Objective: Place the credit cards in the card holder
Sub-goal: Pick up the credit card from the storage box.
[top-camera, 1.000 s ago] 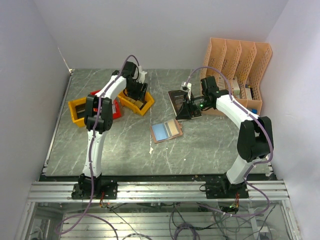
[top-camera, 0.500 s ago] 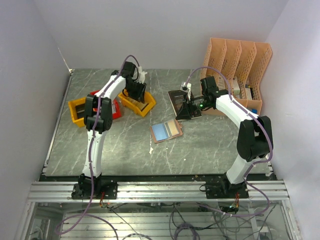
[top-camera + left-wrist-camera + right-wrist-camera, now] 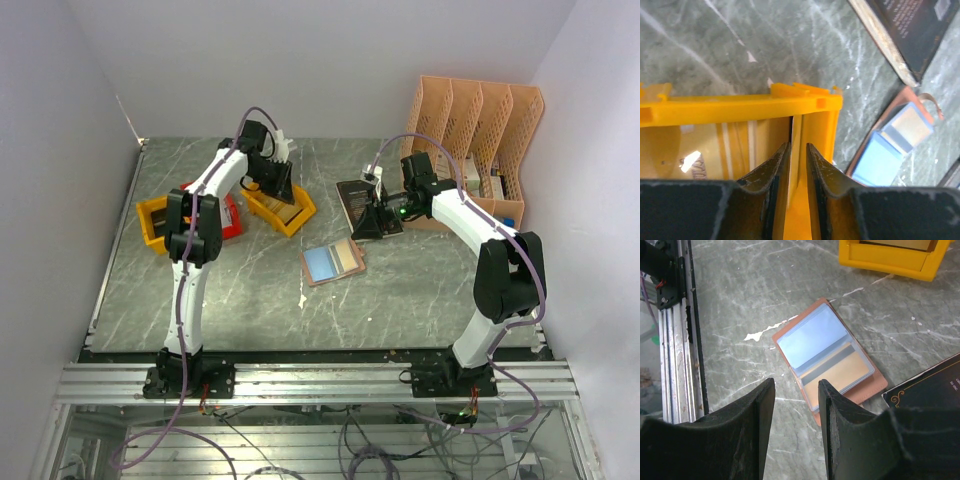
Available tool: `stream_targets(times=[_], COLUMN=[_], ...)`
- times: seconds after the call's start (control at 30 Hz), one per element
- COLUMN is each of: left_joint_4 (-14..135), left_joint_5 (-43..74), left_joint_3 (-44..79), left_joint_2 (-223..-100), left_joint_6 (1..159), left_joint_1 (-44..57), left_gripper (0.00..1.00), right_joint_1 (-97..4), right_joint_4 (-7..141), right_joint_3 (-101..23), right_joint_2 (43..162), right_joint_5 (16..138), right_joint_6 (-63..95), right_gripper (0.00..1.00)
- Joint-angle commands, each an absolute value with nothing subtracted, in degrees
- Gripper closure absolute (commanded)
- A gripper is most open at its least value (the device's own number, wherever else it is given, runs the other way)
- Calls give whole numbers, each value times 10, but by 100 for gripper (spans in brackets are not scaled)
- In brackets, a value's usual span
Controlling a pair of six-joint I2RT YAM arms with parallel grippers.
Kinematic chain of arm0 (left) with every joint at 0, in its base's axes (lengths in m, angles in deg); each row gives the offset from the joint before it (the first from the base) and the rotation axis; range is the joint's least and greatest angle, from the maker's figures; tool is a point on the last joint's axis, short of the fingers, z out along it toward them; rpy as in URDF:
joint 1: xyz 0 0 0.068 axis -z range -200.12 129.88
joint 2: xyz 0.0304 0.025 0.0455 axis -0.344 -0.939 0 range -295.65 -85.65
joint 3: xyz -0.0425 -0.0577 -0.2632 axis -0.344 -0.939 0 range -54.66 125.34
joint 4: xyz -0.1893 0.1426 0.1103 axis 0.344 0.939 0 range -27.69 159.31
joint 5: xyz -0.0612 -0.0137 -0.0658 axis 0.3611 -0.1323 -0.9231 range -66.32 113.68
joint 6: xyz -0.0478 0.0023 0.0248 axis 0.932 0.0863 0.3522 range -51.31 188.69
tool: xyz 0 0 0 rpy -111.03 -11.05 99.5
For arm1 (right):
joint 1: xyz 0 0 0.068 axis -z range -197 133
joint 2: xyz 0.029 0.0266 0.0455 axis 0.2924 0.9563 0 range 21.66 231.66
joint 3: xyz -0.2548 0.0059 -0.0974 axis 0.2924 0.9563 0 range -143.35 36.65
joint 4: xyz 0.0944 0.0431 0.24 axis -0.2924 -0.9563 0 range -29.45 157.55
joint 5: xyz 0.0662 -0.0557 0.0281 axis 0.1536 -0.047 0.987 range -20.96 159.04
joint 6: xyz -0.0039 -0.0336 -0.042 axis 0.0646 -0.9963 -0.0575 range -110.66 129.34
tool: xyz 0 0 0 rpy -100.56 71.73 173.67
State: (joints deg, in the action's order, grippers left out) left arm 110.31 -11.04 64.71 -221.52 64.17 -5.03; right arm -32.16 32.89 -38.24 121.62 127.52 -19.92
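Note:
The card holder (image 3: pixel 333 262) lies open mid-table, tan-pink, with clear sleeves. A light blue credit card (image 3: pixel 810 337) and an orange-gold one (image 3: pixel 842 375) show under the sleeves, and a grey strip (image 3: pixel 826 364) runs between them. The holder (image 3: pixel 890 150) also shows at the right of the left wrist view. My left gripper (image 3: pixel 282 188) reaches into a yellow bin (image 3: pixel 285 208), its jaws (image 3: pixel 797 146) nearly shut at a thin tan edge beside the bin's end wall (image 3: pixel 796 135). My right gripper (image 3: pixel 376 222) hangs over the black book's near edge, behind and right of the holder. Its jaws (image 3: pixel 796 385) are open and hold nothing.
A black book (image 3: pixel 358 200) lies behind the holder. The peach slotted file rack (image 3: pixel 475 130) stands at the back right. A red bin (image 3: pixel 230 215) and a second yellow bin (image 3: pixel 155 222) sit at the left. The metal rail (image 3: pixel 675 340) runs along the table's near edge.
The left jaws have nearly closed inside the yellow bin, and the gripper and bin have shifted slightly right. The right arm has not moved.

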Motion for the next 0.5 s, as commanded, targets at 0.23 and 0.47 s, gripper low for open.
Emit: stream_targets(times=[0.23, 0.47], left_joint_4=[1128, 1127], left_joint_5=[-178, -116], left_joint_3=[630, 619], left_joint_2=[-2193, -2193], left_joint_6=[638, 635], left_joint_1=[-54, -52], left_gripper=[70, 67], right_joint_1=[-317, -317], right_joint_4=[326, 326], right_joint_3=[-395, -396], right_joint_2=[1219, 1221], right_joint_5=[1274, 1277], right_joint_6=[-205, -205], right_gripper=[60, 60])
